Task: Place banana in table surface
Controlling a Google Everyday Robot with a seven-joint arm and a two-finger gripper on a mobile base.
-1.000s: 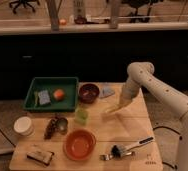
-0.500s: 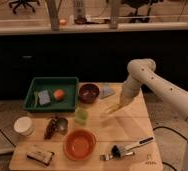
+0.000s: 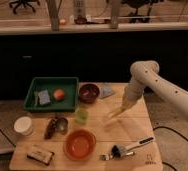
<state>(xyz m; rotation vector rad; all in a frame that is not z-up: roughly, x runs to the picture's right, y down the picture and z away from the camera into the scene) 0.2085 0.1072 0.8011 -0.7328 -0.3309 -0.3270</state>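
The banana (image 3: pixel 115 112) is a small pale-yellow fruit, sticking out to the lower left from my gripper (image 3: pixel 122 107). The gripper hangs from the white arm (image 3: pixel 146 80) over the right middle of the table surface (image 3: pixel 132 127), a light wooden top. It is shut on the banana's right end. The banana is low over the wood, right of a green cup; I cannot tell whether it touches the top.
A green tray (image 3: pixel 32 90) at the back left holds an orange fruit (image 3: pixel 59 94) and a blue sponge (image 3: pixel 43 97). A dark bowl (image 3: pixel 89 92), blue cloth (image 3: pixel 106 91), green cup (image 3: pixel 80 116), red bowl (image 3: pixel 80 144), white cup (image 3: pixel 23 125), brush (image 3: pixel 128 148) and wrapped snack (image 3: pixel 39 154) stand around.
The gripper with the banana has shifted slightly and risen a little. Nothing else on the table has moved.
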